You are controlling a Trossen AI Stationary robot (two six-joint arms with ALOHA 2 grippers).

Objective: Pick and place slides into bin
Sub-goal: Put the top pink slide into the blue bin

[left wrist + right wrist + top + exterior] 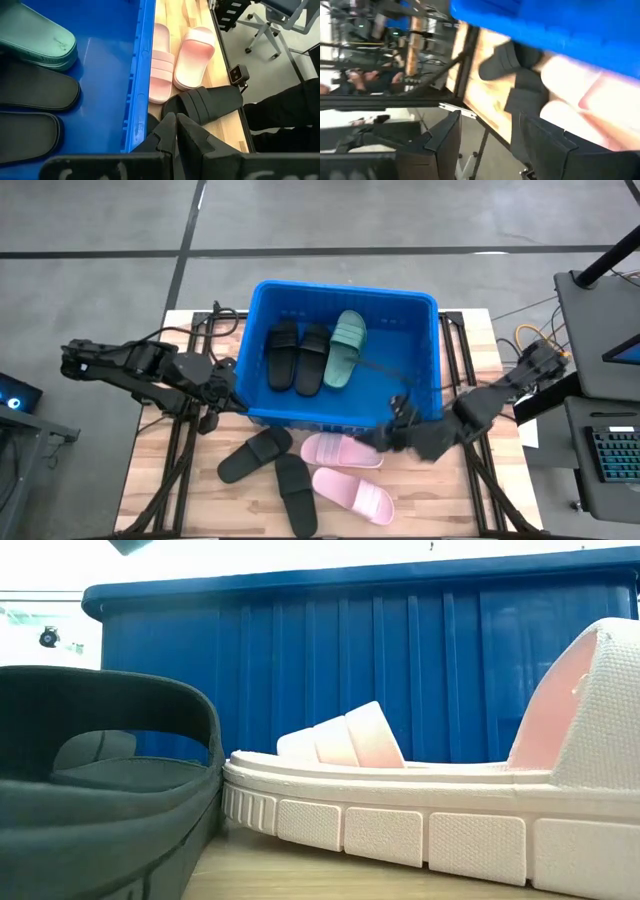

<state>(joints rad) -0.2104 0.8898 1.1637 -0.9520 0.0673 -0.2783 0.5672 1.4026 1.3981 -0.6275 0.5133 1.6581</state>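
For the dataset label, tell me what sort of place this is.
Probably a robotics lab or test workshop. A wooden table stands on a grey tiled floor, with a keyboard on a desk beside it and an office chair nearby. A blue bin holds sandals for practice.

We look down on a crowded table (150, 480): the blue bin (420, 350) fills its far half, with three slides lined along its left floor, leaving the right half of the bin floor open. In front, two black slides (275, 465) and two pink slides (345, 475) block the middle strip; bare wood stays free at the front left corner. The right tool (385, 438), fingers spread, crowds the gap between bin wall and pink slides
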